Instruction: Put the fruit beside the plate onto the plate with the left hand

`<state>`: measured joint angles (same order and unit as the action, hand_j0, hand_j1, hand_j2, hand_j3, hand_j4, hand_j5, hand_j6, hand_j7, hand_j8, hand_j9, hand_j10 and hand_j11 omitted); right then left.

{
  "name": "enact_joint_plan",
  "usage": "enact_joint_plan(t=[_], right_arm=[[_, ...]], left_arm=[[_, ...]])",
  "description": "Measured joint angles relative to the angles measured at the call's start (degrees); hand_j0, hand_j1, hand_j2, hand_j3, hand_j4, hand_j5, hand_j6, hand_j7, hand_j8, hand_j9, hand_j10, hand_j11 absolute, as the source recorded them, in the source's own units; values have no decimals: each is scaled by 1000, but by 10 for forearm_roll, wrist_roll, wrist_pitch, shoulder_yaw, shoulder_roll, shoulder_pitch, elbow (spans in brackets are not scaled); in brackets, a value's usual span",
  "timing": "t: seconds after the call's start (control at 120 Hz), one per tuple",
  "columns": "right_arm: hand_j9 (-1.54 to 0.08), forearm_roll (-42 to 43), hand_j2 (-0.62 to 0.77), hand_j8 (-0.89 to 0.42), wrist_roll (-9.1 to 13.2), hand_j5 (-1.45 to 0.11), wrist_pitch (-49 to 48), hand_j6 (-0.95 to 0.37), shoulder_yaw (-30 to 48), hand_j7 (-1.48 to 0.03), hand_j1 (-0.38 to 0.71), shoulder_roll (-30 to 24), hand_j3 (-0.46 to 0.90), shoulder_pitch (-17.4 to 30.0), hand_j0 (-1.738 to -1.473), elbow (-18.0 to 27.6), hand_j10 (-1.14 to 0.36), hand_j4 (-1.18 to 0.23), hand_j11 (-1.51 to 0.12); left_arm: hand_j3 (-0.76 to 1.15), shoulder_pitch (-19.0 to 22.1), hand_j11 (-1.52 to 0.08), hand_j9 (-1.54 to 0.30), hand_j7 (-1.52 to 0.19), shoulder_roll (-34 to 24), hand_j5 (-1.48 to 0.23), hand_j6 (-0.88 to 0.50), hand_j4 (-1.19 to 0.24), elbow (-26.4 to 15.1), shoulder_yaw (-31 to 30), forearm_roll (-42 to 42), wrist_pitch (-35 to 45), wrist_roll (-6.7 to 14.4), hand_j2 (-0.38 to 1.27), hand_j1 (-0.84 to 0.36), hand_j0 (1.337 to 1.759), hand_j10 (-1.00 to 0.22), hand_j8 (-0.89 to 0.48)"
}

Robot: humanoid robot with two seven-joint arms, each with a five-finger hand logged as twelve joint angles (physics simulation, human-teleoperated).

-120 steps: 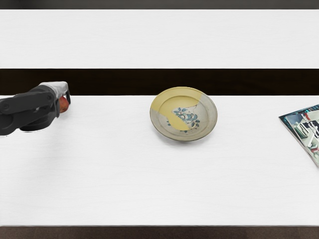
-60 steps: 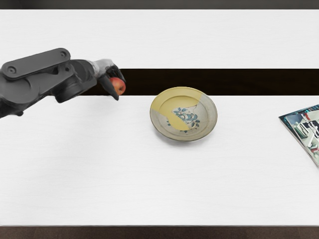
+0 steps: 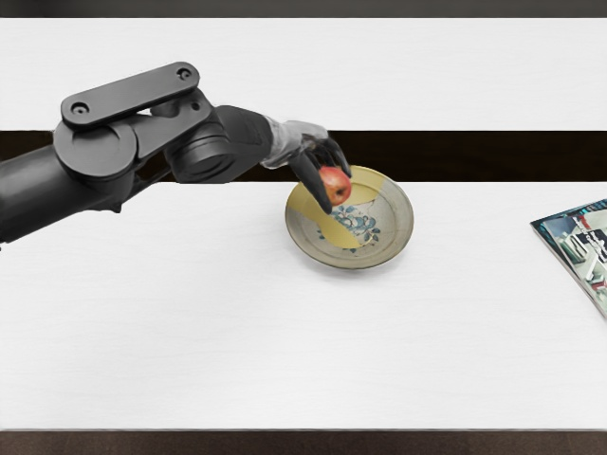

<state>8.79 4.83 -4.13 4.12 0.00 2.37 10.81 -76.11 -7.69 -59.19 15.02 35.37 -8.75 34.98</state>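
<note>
Fruit [image 3: 335, 183], a red apple pinched in the left hand's [image 3: 321, 171] dark fingers [image 3: 313, 185], now carried from the table's [image 3: 190, 332] left side to above the plate's [image 3: 398, 223] far side, slightly left of centre, release pending.

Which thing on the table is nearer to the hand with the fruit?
The plate, just under the left hand and its apple; the magazine lies at the far right edge.
</note>
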Motion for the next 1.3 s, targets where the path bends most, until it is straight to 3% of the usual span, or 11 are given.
enact_joint_plan(t=[0.15,0.492,0.75,0.883,1.067,1.183,1.3], right_arm=[[-26,0,-4,-20,0,-26,0,-20,0,-26,-325,0,0,0,-1658,0,-20,-20,-26],[-26,0,-4,-20,0,-26,0,-20,-1,-26,-325,0,0,0,-1658,0,-20,-20,-26],[-26,0,-4,-20,0,-26,0,-20,0,-26,-325,0,0,0,-1658,0,-20,-20,-26],[-26,0,-4,-20,0,-26,0,-20,0,-26,-325,0,0,0,-1658,0,-20,-20,-26],[-26,0,-4,-20,0,-26,0,-20,0,-26,-325,0,0,0,-1658,0,-20,-20,-26],[-26,0,-4,-20,0,-26,0,-20,0,-26,-325,0,0,0,-1658,0,-20,-20,-26],[-26,0,-4,-20,0,-26,0,-20,0,-26,-325,0,0,0,-1658,0,-20,-20,-26]], left_arm=[[0,16,-839,-837,-839,16,-828,-461,-638,11,-3,5,0,0,376,-290,1657,-631,-497],[0,10,-862,-860,-863,62,-849,-472,-649,67,-51,10,-2,0,342,-259,1656,-643,-506],[0,-34,-358,-357,-358,60,-354,-221,-272,71,-62,4,-4,0,116,73,1657,-270,-231],[0,-41,-205,-205,-206,-22,-204,-132,-157,71,-31,-9,-17,0,64,188,1658,-156,-137],[0,-28,-94,-94,-94,-144,-94,-63,-73,71,32,-132,-179,0,28,274,1658,-73,-65],[0,18,-61,-61,-61,-189,-61,-42,-48,72,53,-222,-236,0,17,300,1658,-47,-43],[0,49,-42,-42,-42,-277,-41,-29,-33,72,63,-315,-254,0,11,315,1658,-32,-30]])
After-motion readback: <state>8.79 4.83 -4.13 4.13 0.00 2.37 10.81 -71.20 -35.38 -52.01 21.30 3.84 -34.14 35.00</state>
